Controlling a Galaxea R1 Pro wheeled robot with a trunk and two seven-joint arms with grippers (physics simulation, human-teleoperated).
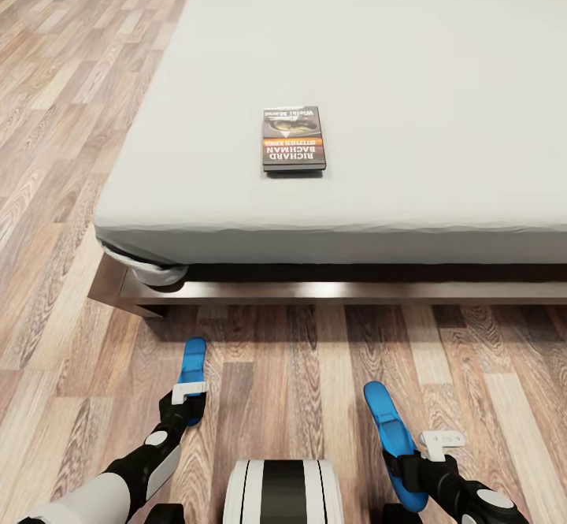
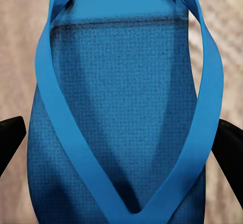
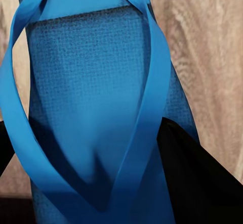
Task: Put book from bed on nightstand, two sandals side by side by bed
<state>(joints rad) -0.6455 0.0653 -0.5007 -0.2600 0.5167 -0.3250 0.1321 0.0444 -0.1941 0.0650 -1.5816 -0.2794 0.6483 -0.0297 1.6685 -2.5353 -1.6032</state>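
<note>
left gripper [image 1: 187, 406]: open around left sandal [image 1: 191, 368] | right gripper [image 1: 409, 461]: seems clamped on right sandal [image 1: 390, 429] | book [image 1: 293, 139]: flat on bed [image 1: 441, 75] | floor [image 1: 315, 382]: wood

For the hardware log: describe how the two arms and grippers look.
Both arms are black with light grey-white shell panels and round pale joint caps. The left gripper and right gripper each carry a small white bracket on a black body. In the left wrist view, the fingers are plain black.
</note>
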